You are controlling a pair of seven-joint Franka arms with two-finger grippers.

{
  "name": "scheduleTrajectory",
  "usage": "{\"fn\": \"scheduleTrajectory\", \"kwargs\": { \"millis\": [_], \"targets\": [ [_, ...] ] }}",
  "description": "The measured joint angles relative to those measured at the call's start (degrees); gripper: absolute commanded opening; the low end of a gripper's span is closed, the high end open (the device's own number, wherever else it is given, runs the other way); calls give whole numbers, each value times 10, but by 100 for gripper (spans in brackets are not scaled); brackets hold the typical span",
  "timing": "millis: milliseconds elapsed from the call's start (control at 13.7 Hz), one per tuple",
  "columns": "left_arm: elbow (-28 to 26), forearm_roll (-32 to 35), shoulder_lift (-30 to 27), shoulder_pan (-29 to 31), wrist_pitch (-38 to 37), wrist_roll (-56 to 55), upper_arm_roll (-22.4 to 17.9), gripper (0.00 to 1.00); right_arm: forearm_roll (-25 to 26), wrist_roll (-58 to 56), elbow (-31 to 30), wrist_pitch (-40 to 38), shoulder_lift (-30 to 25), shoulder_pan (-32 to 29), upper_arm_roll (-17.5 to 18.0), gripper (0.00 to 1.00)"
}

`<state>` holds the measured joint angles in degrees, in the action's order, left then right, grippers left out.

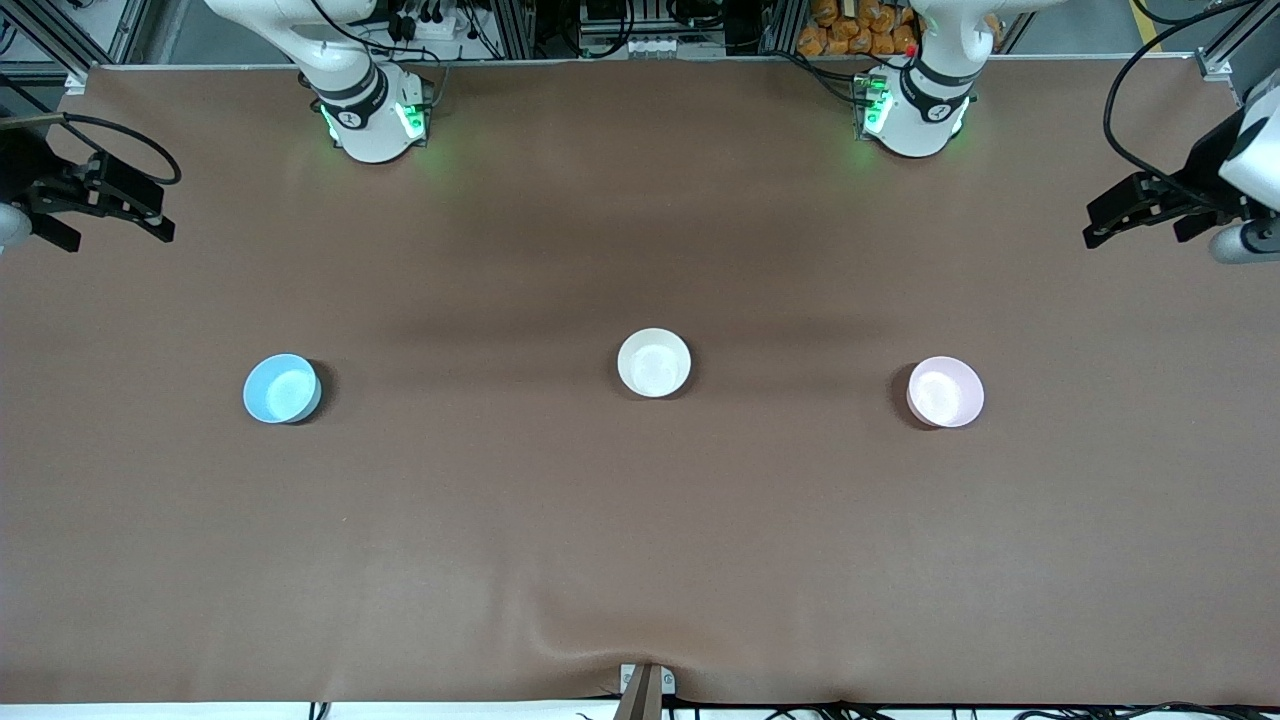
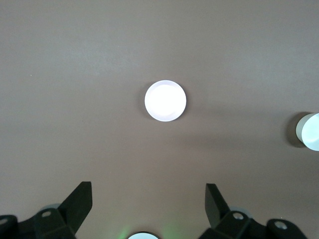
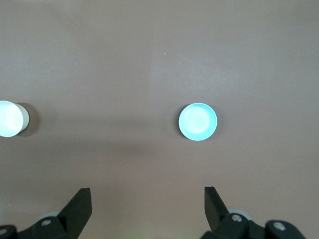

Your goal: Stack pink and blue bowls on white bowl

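No text, label, brand or number can be read anywhere; small dark marks on the arm bases are perhaps numerals, too small to tell.

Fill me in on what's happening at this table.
Nothing is being handled yet. Three bowls sit apart in a row: the blue bowl toward the right arm's end, the white bowl in the middle, the pink bowl toward the left arm's end. The left claw and right claw hang open and empty over the table's ends.
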<state>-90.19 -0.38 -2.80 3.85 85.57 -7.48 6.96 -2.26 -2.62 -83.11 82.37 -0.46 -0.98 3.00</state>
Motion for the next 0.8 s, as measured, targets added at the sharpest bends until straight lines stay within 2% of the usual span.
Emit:
{"fn": "scheduleTrajectory", "kwargs": {
  "millis": [802],
  "targets": [
    [9, 13, 15, 1, -4, 0, -1, 100, 0, 0, 0, -1, 0, 0, 0, 100]
  ]
}}
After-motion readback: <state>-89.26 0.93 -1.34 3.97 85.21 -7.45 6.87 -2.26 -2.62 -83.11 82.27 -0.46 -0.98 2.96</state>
